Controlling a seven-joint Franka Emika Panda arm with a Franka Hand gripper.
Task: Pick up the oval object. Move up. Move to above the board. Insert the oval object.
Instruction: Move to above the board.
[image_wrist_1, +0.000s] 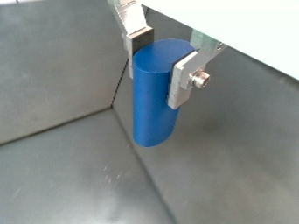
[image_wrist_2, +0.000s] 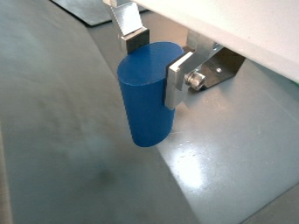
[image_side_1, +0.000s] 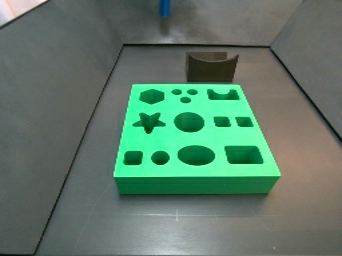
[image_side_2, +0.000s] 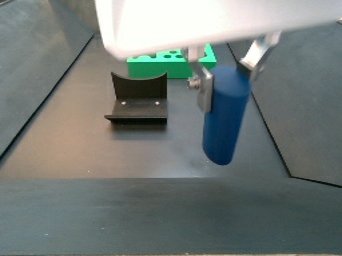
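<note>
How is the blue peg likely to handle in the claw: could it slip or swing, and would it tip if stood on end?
The blue peg looks rigid and smooth, so it probably will not flex but might slide. The claw grips only its upper end, above the floor, so a knock could likely pivot it. Tall and slim, it would probably tip easily if stood upright outside the green board.

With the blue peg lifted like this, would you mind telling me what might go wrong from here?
1. The end effector grips the oval object only near its top, so the long free end could tilt or slip during travel.
2. The board has many cutouts; its oval one sits among round and square ones, so a small misalignment could jam the peg.
3. The fixture stands near the board and could be clipped on a low path.
</note>
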